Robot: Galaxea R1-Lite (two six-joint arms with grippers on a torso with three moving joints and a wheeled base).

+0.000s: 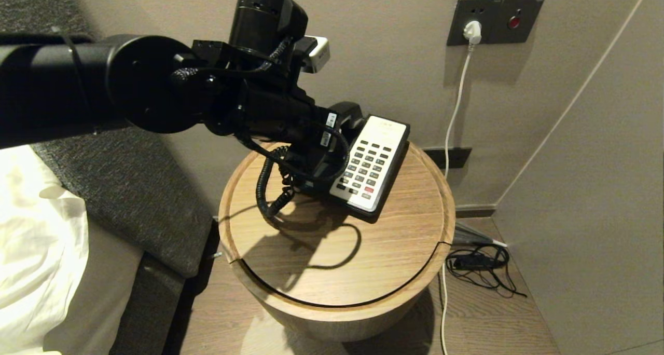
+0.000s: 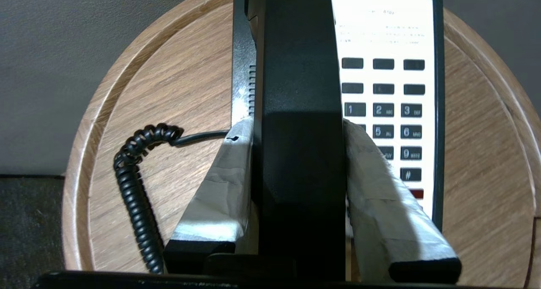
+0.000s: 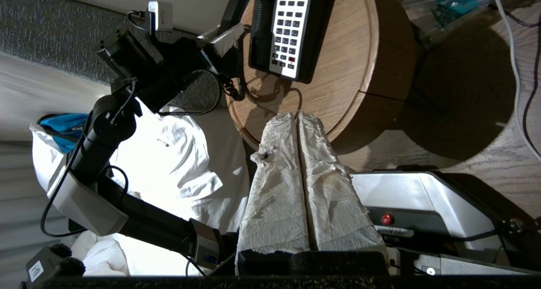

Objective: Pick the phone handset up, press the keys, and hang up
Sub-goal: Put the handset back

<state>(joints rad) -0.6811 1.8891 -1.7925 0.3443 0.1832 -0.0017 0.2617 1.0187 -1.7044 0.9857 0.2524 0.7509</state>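
The black phone base (image 1: 390, 160) with its white faceplate stands at the back of the round wooden table (image 1: 337, 256). The keys (image 1: 365, 171) are dark grey in rows, with one red key (image 2: 416, 193). They also show in the left wrist view (image 2: 382, 111). My left gripper (image 2: 298, 126) is shut on the glossy black phone handset (image 2: 296, 69), its taped fingers (image 2: 219, 183) pressed to both sides. The handset (image 1: 348, 113) is over the base's left side; I cannot tell if it rests there. Its coiled cord (image 1: 264, 189) hangs to the table. My right gripper (image 3: 297, 113) is shut and empty, raised in front of the table.
A white plug (image 1: 472, 31) sits in the wall socket, with its cable running down to the floor. Black cables (image 1: 477, 264) lie on the floor to the right. A grey cushion (image 1: 129, 189) and white bedding (image 1: 36, 241) are to the left.
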